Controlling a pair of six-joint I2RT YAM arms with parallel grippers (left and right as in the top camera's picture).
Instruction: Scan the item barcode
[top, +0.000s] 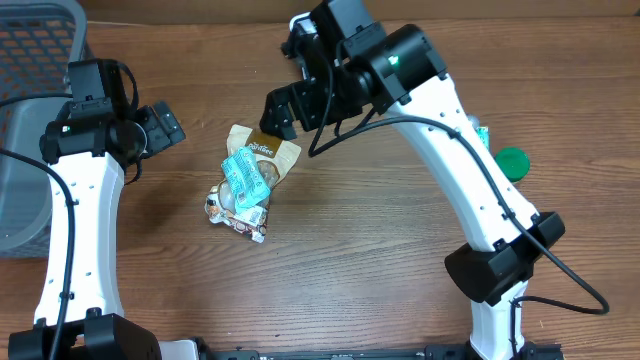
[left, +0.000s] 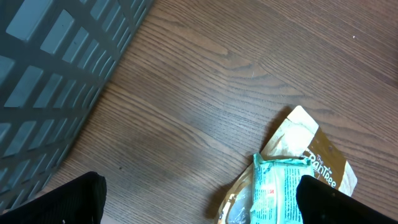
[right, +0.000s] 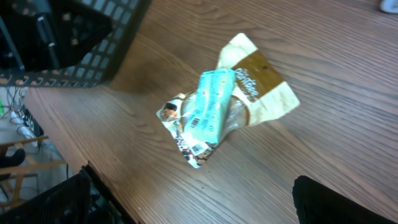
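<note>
**Both arms poised, nothing picked yet**

A wood-grain bench (top: 380, 260) carries the whole scene. A grey mesh basket (top: 30, 120) stands at its edge, on the far side of the left jaws from the work, and a green lid (top: 512, 162) lies well out behind the right arm (top: 450, 150).

The task's things are a small heap of snack packets. A teal packet (right: 208, 102) lies on top, across a cream-and-brown pouch (right: 264, 87) and a crumpled printed packet (right: 186, 140). The heap sits between the two sets of jaws, close below and ahead of the right ones and farther from those of the left arm (top: 85, 190).

Both sets of jaws stand wide apart with nothing in them, and neither touches the heap. The wrist views show each pair of fingertips at the lower corners, with bare bench or packets in the gap.

By my reading the step in hand is the approach, with no item lifted and no barcode presented. No scanner is in view. What may be a barcode patch shows at the crumpled packet's lower edge, but it is too small to be sure.

The next move calls for singling out one packet, most likely the teal one on top. The right jaws would have to come down astride its narrow width and close without dragging the packets beneath.
</note>
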